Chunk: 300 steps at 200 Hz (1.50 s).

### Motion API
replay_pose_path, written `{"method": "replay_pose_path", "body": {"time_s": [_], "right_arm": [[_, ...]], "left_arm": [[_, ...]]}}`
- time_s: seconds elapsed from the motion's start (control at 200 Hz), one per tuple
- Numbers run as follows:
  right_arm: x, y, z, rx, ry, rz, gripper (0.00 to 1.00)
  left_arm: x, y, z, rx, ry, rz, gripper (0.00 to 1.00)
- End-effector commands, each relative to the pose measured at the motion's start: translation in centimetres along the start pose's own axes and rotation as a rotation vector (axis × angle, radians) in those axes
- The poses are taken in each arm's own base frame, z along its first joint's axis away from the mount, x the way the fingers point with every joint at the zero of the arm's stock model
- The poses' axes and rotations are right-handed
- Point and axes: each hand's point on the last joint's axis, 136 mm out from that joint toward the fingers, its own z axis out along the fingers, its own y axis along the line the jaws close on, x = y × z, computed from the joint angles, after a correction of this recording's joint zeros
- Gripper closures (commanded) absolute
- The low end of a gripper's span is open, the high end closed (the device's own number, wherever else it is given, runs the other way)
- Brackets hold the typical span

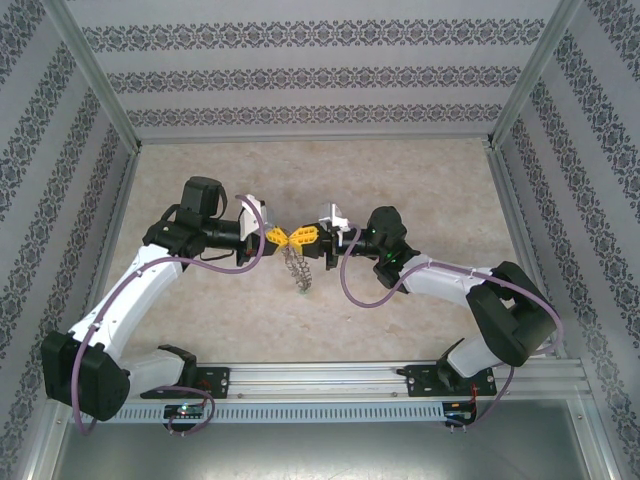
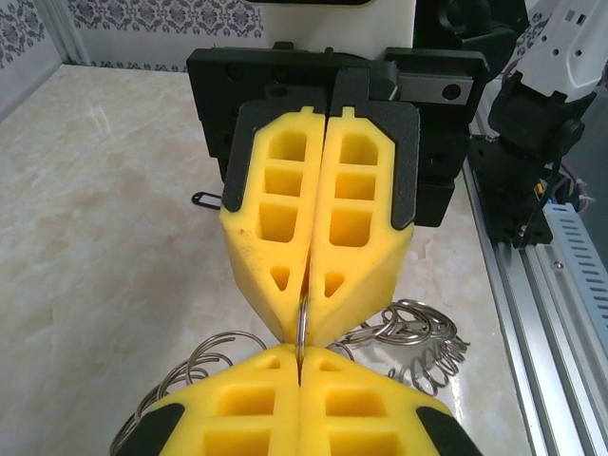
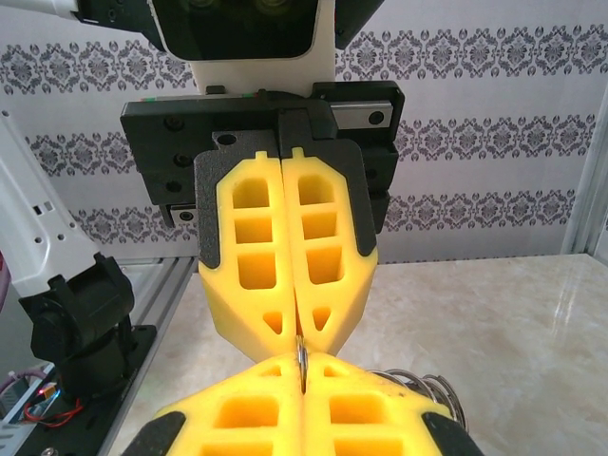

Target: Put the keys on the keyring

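Observation:
The keyring [image 1: 298, 266], grey metal fringed with small wire loops, hangs above the table between my two grippers. They meet tip to tip at the table's centre. My left gripper [image 1: 279, 237] is shut on the ring's thin rim [image 2: 301, 328], with wire loops [image 2: 410, 331] spreading to either side below. Facing it, my right gripper [image 1: 302, 237] is shut on the same rim [image 3: 301, 359], pinched edge-on between its yellow pads; more loops [image 3: 432, 389] show to the right. In the left wrist view my left gripper [image 2: 300, 369] sits at the bottom, with the right gripper [image 2: 304, 318] opposite. The keys are out of view.
The beige table [image 1: 420, 180] is walled by patterned panels on three sides. An aluminium rail [image 1: 340, 378] with both arm bases runs along the near edge. A small dark wire item [image 2: 204, 199] lies on the table behind the grippers.

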Motion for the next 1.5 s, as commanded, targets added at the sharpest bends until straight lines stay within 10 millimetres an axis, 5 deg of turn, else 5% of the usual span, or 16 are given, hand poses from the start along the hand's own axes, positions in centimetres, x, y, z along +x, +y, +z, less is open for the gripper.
{"method": "replay_pose_path", "body": {"time_s": [0.0,0.15,0.225,0.465,0.979,1.134,1.264,1.494], "right_arm": [[-0.7,-0.6,0.0,0.026,0.014,-0.045,0.89],[1.3,-1.6,-1.2,0.141,0.143,-0.090,0.68],[1.6,-2.2,-2.2,0.210,0.176,-0.132,0.66],[2.3,-0.8,-2.5,0.148,0.372,-0.201,0.71],[3.1,-0.2,-3.3,0.181,0.331,-0.158,0.73],[3.3,0.0,-3.5,0.182,0.328,-0.153,0.73],[3.5,0.1,-3.5,0.180,0.323,-0.145,0.73],[3.3,0.8,-2.6,0.177,0.285,-0.114,0.73]], "left_arm": [[-0.6,-0.1,-0.6,-0.023,0.030,0.053,1.00],[1.0,0.6,-1.5,-0.094,0.184,0.076,1.00],[1.7,0.5,-2.0,-0.093,0.273,0.077,1.00],[3.3,0.0,-2.1,-0.052,0.505,0.087,1.00],[11.9,-1.0,-2.2,0.041,0.864,-0.088,1.00],[13.1,-1.0,-2.0,0.038,0.913,-0.164,1.00],[11.8,-1.0,-1.8,0.042,0.882,-0.152,1.00],[2.8,0.8,-1.0,-0.137,0.527,-0.065,1.00]]}}
